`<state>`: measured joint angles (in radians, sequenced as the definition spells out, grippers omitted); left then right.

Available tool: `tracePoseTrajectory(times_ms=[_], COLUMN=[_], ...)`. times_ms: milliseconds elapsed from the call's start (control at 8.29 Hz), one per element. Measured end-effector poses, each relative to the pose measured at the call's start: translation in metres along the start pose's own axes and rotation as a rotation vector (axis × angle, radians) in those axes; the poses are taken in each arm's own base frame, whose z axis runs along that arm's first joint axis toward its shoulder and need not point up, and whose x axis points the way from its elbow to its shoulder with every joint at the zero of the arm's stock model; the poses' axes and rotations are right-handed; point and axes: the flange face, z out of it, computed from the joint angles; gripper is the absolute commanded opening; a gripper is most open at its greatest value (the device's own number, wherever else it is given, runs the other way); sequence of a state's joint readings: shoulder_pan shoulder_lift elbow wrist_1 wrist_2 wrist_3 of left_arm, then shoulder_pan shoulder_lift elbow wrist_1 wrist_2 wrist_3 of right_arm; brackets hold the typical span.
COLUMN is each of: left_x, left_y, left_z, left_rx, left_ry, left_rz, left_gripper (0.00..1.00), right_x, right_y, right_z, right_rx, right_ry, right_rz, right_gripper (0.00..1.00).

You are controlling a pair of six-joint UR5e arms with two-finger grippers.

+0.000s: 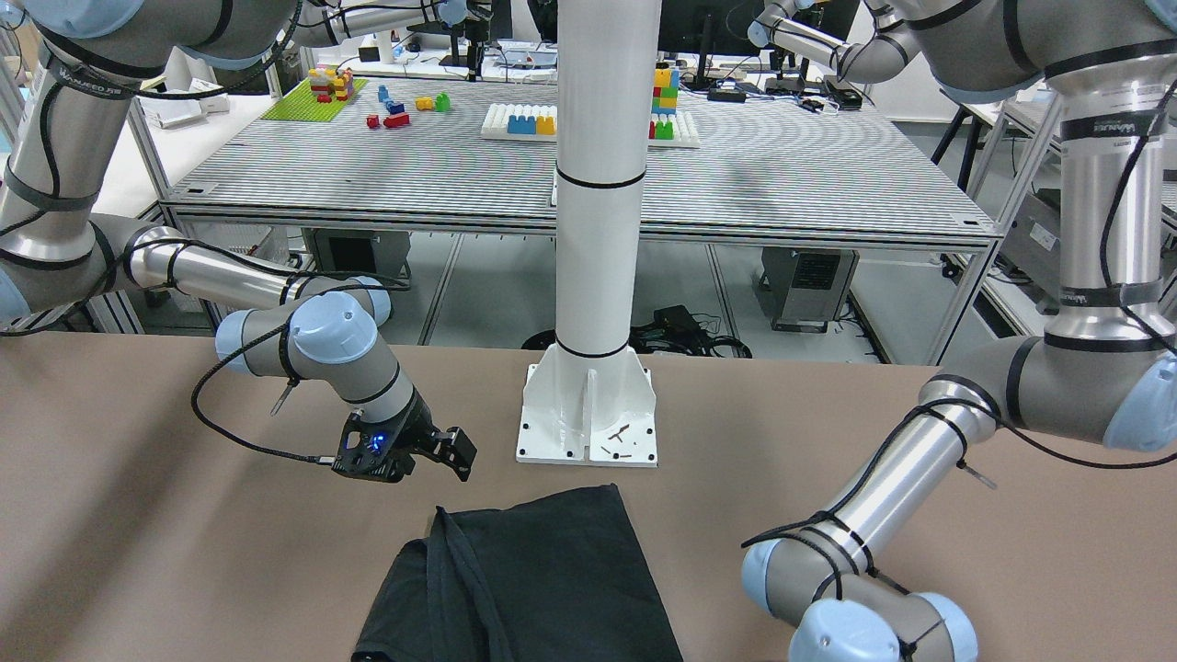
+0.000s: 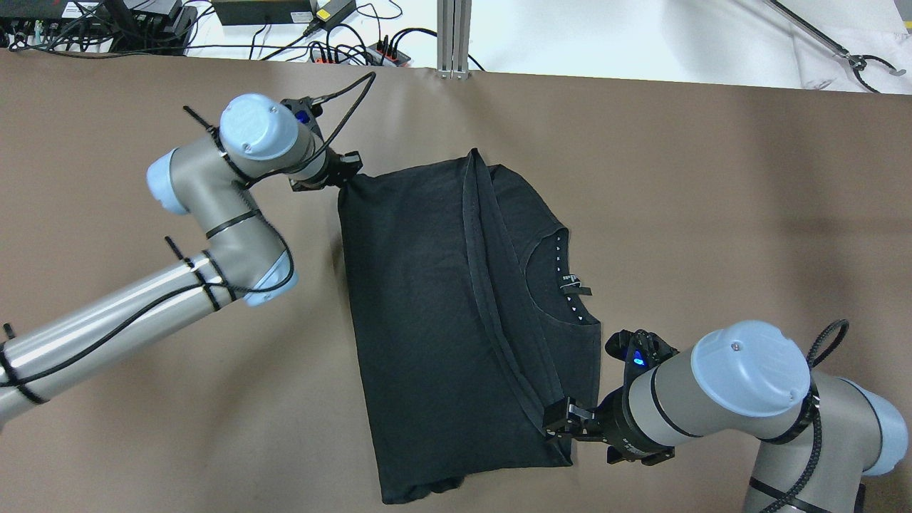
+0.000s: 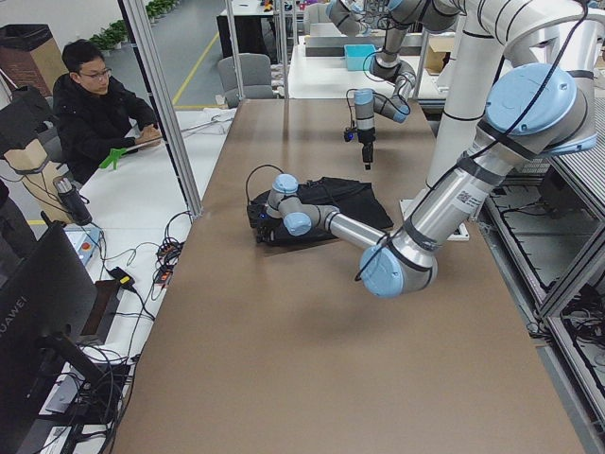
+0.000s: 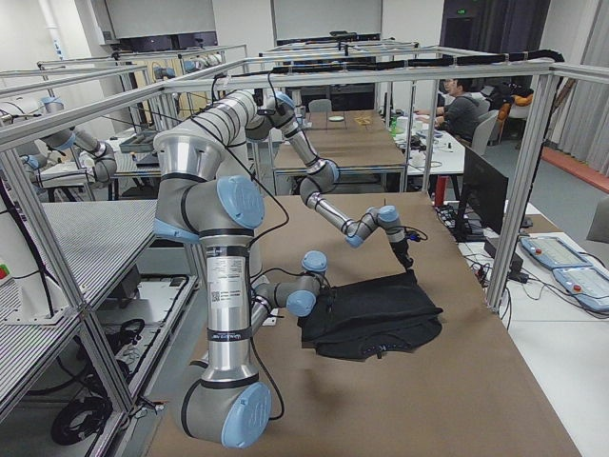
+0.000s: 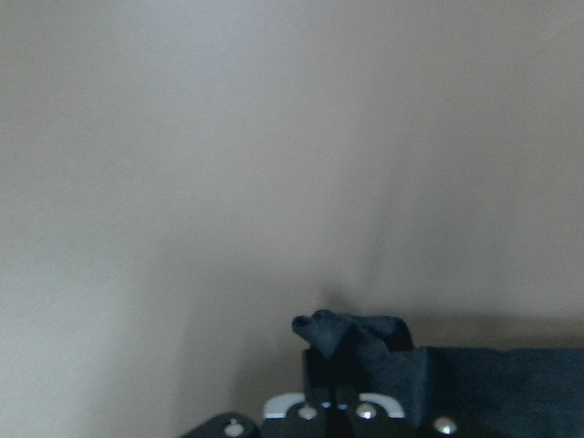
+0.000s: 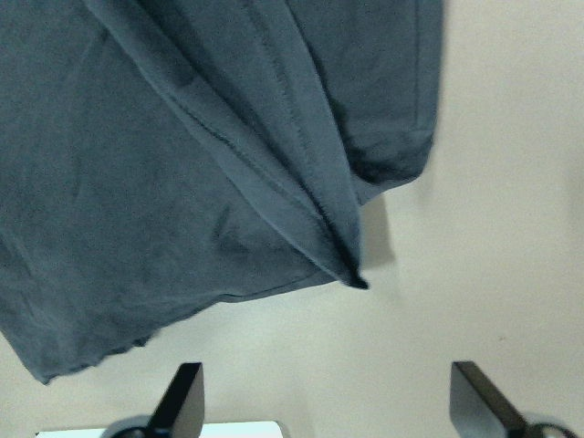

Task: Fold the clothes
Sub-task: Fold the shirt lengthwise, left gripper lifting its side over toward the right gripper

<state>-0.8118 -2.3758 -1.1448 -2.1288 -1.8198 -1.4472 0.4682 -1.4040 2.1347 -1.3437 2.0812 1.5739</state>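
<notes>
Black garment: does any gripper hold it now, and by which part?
The left gripper pinches the black garment at one far corner; the right gripper is open and holds nothing.

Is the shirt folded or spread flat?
Partly folded: one side of the black shirt lies doubled over the middle, its hemmed edge running across the top layer.

Lower left of the exterior left view: monitor (image 3: 38, 303) back reads "HUAWEI", prob., since the letters run slanted. Arm labels (image 1: 1117, 126) too blurred to read.
</notes>
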Motion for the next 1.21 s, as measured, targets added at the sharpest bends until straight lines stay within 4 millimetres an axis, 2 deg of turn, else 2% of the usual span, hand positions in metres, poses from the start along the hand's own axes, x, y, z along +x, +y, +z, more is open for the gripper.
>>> tracePoseTrajectory(times_ms=[121, 241, 362, 603, 844, 965, 1085, 1206], left_x=[0.047, 0.085, 0.101, 0.109, 0.102, 0.090, 0.070, 0.048], left_y=[-0.027, -0.043, -0.051, -0.060, -0.066, -0.070, -0.076, -0.081], left_z=[0.005, 0.008, 0.011, 0.013, 0.014, 0.012, 0.011, 0.010], left_rx=[0.017, 0.041, 0.059, 0.091, 0.116, 0.129, 0.140, 0.149], left_ry=[-0.009, 0.009, 0.029, 0.044, 0.039, 0.041, 0.040, 0.038], left_rz=[-0.006, -0.001, 0.008, 0.047, 0.102, 0.130, 0.150, 0.166], left_gripper=[0.03, 0.40, 0.94, 0.94, 0.94, 0.94, 0.94, 0.94], right_x=[0.000, 0.001, 0.000, -0.009, -0.038, -0.051, -0.065, -0.080], right_y=[-0.003, -0.006, -0.010, -0.014, -0.015, -0.016, -0.021, -0.023], right_z=[-0.001, -0.004, -0.006, -0.010, -0.015, -0.010, -0.002, 0.013], right_rx=[0.007, 0.019, 0.039, 0.100, 0.199, 0.230, 0.277, 0.315], right_ry=[-0.001, -0.003, -0.006, -0.025, -0.069, -0.077, -0.070, -0.038], right_rz=[0.003, 0.008, 0.009, 0.000, -0.029, -0.039, -0.045, -0.066], right_gripper=[0.95, 0.95, 0.95, 0.95, 0.95, 0.94, 0.90, 0.74])
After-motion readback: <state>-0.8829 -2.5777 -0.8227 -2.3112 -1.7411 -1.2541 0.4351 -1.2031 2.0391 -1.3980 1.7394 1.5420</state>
